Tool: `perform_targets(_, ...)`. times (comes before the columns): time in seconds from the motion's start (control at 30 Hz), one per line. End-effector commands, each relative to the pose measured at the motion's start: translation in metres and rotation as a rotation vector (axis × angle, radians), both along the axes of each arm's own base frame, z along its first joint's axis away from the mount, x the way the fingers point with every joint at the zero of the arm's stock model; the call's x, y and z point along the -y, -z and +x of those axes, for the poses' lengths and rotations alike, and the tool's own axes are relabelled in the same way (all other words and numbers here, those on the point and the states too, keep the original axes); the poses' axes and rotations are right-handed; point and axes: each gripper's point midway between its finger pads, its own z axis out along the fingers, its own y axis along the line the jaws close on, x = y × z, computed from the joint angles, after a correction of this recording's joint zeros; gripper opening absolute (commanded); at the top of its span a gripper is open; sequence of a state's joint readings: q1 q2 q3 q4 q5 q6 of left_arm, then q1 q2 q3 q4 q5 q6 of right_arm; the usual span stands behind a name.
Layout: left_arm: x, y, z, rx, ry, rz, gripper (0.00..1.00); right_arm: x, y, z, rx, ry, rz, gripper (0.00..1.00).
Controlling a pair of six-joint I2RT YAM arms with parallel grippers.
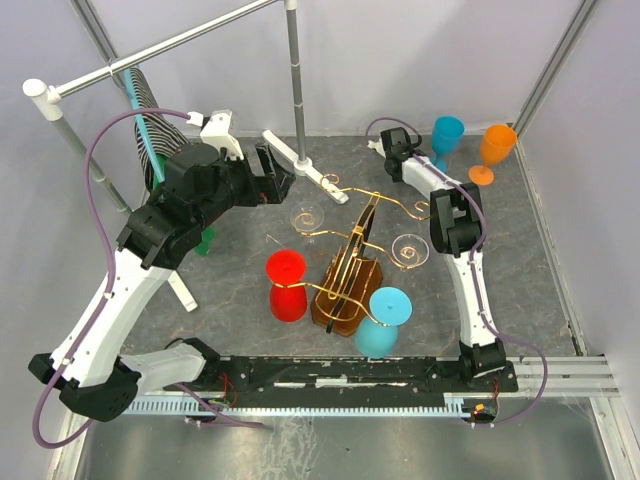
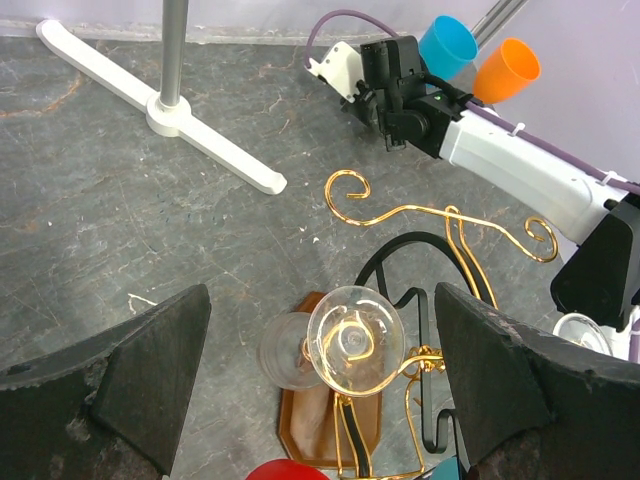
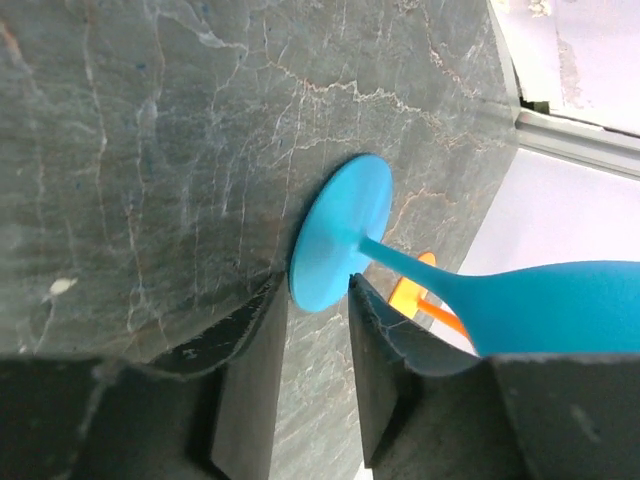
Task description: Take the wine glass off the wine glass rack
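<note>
At the far right corner of the table [image 3: 150, 120] | my right gripper [image 3: 315, 290] parted, gripping nothing, either side of blue wine glass [image 3: 340, 230] foot | glass upright beside orange glass [image 1: 497, 148], off wine glass rack [image 2: 420, 212] | left gripper [image 1: 275, 175] wide, empty | risk: backing out sideways clips stem, topples both.

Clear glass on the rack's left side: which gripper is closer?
Left. The left gripper hangs in the air to the left of the clear glass, fingers open. The right gripper is far back right, fingers flanking the blue glass.
</note>
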State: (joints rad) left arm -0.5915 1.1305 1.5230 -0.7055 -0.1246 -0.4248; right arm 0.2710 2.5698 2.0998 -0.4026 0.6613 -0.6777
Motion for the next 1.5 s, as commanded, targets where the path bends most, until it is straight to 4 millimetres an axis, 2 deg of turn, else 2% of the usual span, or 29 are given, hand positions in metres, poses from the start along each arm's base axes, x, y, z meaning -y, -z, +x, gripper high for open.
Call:
perform_targets(0.0, 0.002, -0.025, 0.001, 0.084, 0.022, -0.007, 0.99, -0.031, 0.031, -0.028, -0.181, -0.089, 0.164, 0.45)
perform_targets(0.17, 0.002, -0.024, 0.001, 0.084, 0.020, -0.006, 0.99, -0.054, 0.016, -0.039, -0.218, -0.140, 0.317, 0.53)
perform_targets(0.33, 0.001, -0.025, 0.001, 0.085, 0.021, -0.007, 0.99, -0.074, -0.001, -0.047, -0.248, -0.180, 0.437, 0.53)
perform_targets(0.43, 0.000, -0.026, -0.001, 0.086, 0.020, -0.010, 0.99, -0.079, -0.021, -0.043, -0.205, -0.174, 0.506, 0.53)
perform_targets(0.5, -0.001, -0.026, -0.001, 0.087, 0.018, -0.010, 0.99, -0.088, -0.039, -0.042, -0.186, -0.176, 0.612, 0.53)
perform_targets(0.63, -0.008, -0.030, -0.002, 0.098, -0.008, 0.003, 0.99, -0.108, -0.085, -0.041, -0.125, -0.196, 0.854, 0.53)
perform_targets(0.77, -0.010, -0.037, -0.007, 0.109, -0.006, -0.012, 0.99, -0.106, -0.136, -0.036, -0.034, -0.165, 0.990, 0.56)
perform_targets(0.87, -0.010, -0.038, -0.012, 0.104, 0.000, -0.027, 0.99, -0.105, -0.194, -0.035, 0.056, -0.181, 1.142, 0.58)
perform_targets(0.97, -0.010, -0.042, -0.017, 0.106, 0.009, -0.050, 0.99, -0.103, -0.254, -0.046, 0.136, -0.209, 1.297, 0.58)
perform_targets(1.07, -0.012, -0.046, -0.021, 0.112, 0.010, -0.066, 0.99, -0.099, -0.305, -0.069, 0.208, -0.192, 1.387, 0.58)
perform_targets(1.17, -0.016, -0.049, -0.026, 0.115, 0.002, -0.075, 0.99, -0.089, -0.340, -0.102, 0.238, -0.092, 1.455, 0.54)
perform_targets(1.27, -0.019, -0.052, -0.031, 0.119, 0.002, -0.084, 0.99, -0.079, -0.352, -0.144, 0.183, 0.056, 1.565, 0.44)
perform_targets(1.37, -0.022, -0.054, -0.035, 0.124, 0.001, -0.091, 0.99, -0.089, -0.360, -0.194, 0.124, 0.107, 1.709, 0.42)
perform_targets(1.4, -0.022, -0.054, -0.036, 0.124, 0.001, -0.092, 0.99, -0.090, -0.371, -0.215, 0.150, 0.084, 1.740, 0.42)
perform_targets(1.47, -0.023, -0.055, -0.037, 0.124, 0.003, -0.095, 0.99, -0.090, -0.371, -0.245, 0.162, 0.109, 1.774, 0.42)
